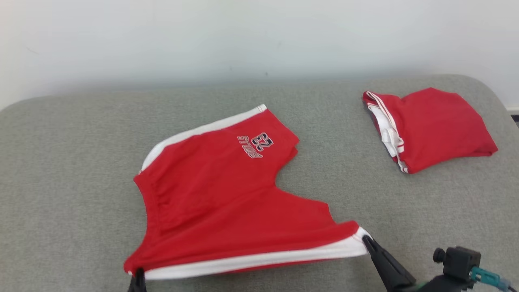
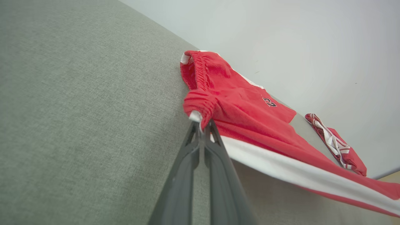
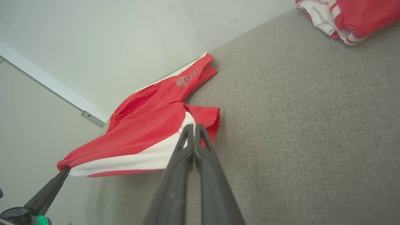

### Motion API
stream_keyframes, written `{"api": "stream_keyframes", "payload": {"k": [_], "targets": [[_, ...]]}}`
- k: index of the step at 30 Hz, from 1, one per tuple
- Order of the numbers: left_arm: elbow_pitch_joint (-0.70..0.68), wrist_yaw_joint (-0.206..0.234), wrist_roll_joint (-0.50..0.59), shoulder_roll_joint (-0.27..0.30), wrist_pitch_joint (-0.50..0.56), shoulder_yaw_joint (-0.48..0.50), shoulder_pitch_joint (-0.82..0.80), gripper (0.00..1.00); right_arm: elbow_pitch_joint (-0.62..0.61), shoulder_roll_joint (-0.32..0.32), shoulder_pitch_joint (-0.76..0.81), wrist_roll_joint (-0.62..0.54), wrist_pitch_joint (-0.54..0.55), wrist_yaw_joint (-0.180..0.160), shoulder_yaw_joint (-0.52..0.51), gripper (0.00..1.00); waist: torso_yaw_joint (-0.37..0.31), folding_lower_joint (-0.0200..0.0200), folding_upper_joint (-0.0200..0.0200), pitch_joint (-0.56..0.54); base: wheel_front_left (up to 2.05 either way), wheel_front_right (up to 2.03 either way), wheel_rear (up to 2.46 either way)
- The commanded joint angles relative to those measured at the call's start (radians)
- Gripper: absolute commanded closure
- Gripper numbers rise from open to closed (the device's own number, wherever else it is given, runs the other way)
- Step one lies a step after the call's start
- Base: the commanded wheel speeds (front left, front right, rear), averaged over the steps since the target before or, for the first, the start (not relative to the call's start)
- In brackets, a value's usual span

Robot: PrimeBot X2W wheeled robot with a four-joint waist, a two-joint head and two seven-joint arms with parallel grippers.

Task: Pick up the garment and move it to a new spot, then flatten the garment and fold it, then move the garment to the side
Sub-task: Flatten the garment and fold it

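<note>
Nearest you, your left gripper (image 1: 139, 272) is pinched tight on the waistband corner of the red shorts (image 1: 219, 194), your right gripper (image 1: 366, 239) clamped on the leg hem (white stripe taut between them). The shorts spread across the grey cushion (image 1: 61, 170); beyond, far right, a folded red garment (image 1: 438, 125).

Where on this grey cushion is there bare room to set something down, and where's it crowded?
Widest bare patch: grey cushion left of the shorts, out to its edge. A narrower strip lies between shorts and folded red garment. Crowded: far right around that garment, and the near edge, where the left gripper and right gripper hold the shorts.
</note>
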Motion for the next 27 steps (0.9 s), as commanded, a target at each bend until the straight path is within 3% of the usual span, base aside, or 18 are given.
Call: {"api": "stream_keyframes", "payload": {"k": [1, 7, 15, 22, 27], "targets": [[-0.002, 0.005, 0.009, 0.001, -0.01, 0.019, 0.048, 1.0, -0.013, 0.002, 0.045, -0.013, 0.012, -0.002, -0.039, 1.0, 0.024, 0.0002, 0.0003, -0.023, 0.0, 0.0, 0.0], [0.006, -0.009, 0.027, -0.013, -0.01, 0.01, 0.083, 1.0, -0.051, 0.044, 0.123, -0.071, 0.063, -0.002, -0.11, 1.0, 0.039, 0.0002, 0.0003, -0.025, 0.0, 0.0, 0.0], [0.01, -0.037, 0.074, -0.008, -0.01, -0.004, 0.011, 1.0, -0.097, 0.087, 0.074, -0.159, 0.103, -0.002, -0.163, 1.0, 0.048, 0.0002, 0.0003, -0.022, 0.0, 0.0, 0.0], [0.005, -0.053, 0.097, 0.024, 0.008, 0.002, -0.139, 1.0, -0.101, 0.099, -0.079, -0.217, 0.136, -0.002, -0.184, 1.0, 0.056, 0.0002, 0.0003, 0.016, 0.0, 0.0, 0.0], [0.05, -0.064, 0.095, 0.028, 0.037, 0.004, -0.305, 1.0, -0.011, 0.117, -0.288, -0.237, 0.165, -0.002, -0.182, 1.0, 0.07, 0.0002, 0.0003, 0.091, 0.0, 0.0, 0.0]]}}
